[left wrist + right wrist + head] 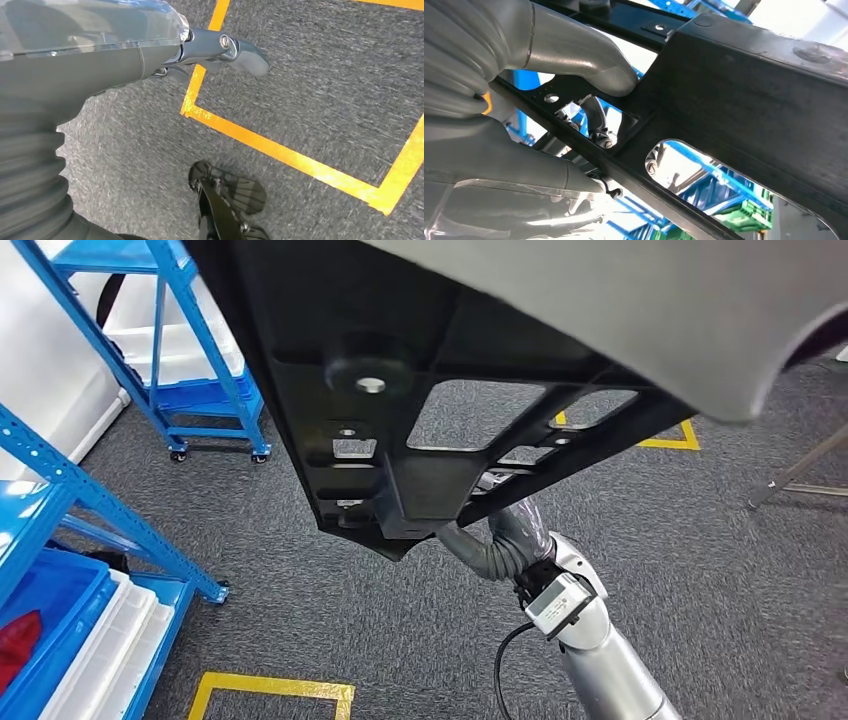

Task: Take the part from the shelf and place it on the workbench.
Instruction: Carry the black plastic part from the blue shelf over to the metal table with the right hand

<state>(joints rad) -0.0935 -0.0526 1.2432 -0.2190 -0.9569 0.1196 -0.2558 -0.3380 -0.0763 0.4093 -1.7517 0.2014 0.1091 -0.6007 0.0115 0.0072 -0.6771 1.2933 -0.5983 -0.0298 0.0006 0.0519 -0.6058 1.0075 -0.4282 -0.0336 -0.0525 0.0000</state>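
A big black plastic part with ribs, holes and cut-outs hangs tilted close in front of the head camera, with a grey felt-like face along its top right. My right hand grips it from underneath, and the part hides most of that hand. In the right wrist view the thumb presses on a black bar of the part, with the fingers hooked through an opening. My left hand hangs above the carpet with a finger held out straight and nothing in it.
A blue shelf on wheels stands at the back left. A second blue shelf with blue and white bins is at the near left. Yellow tape marks the grey carpet. A metal leg slants in at right.
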